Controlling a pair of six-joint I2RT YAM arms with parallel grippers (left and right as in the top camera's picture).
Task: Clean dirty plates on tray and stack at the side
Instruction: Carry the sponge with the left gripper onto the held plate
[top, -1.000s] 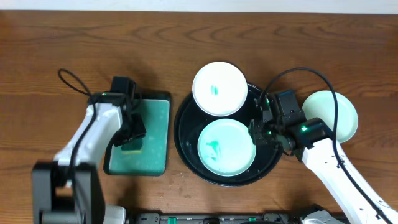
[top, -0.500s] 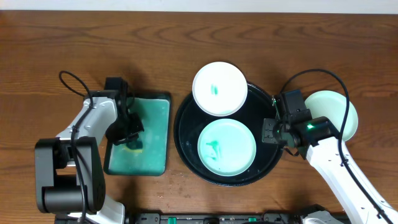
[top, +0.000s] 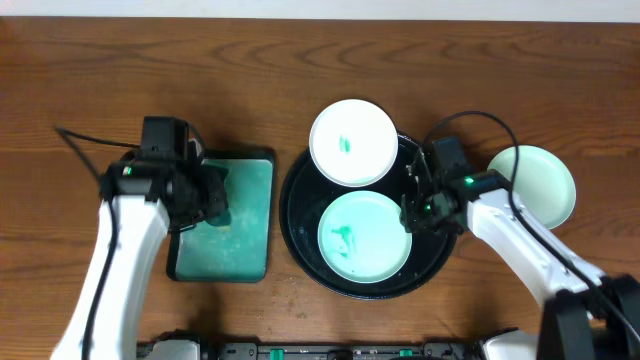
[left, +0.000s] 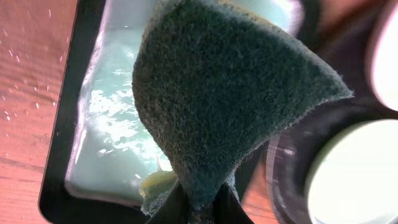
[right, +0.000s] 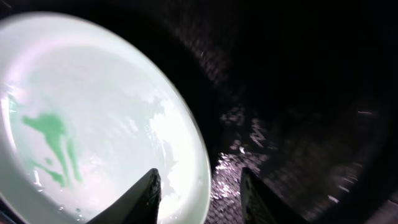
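So the right gripper (top: 414, 208) has swung back in over the glossy black tray (top: 298, 215) — jaws parted astride the teal-smeared plate (top: 364, 237) rim, not gripping. The left gripper (top: 207, 197) has shifted over the shallow tray of soapy water, pinching a fuzzy dark-green scourer (left: 224, 93). The second plate (top: 352, 142) overlaps the tray's far rim; the third plate (top: 535, 185) sits on the wood-grain table (top: 100, 60).

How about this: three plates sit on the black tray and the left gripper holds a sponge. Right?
Only two plates sit on the black tray, the third on the table, and the left gripper holds a sponge; overhead view shows it.
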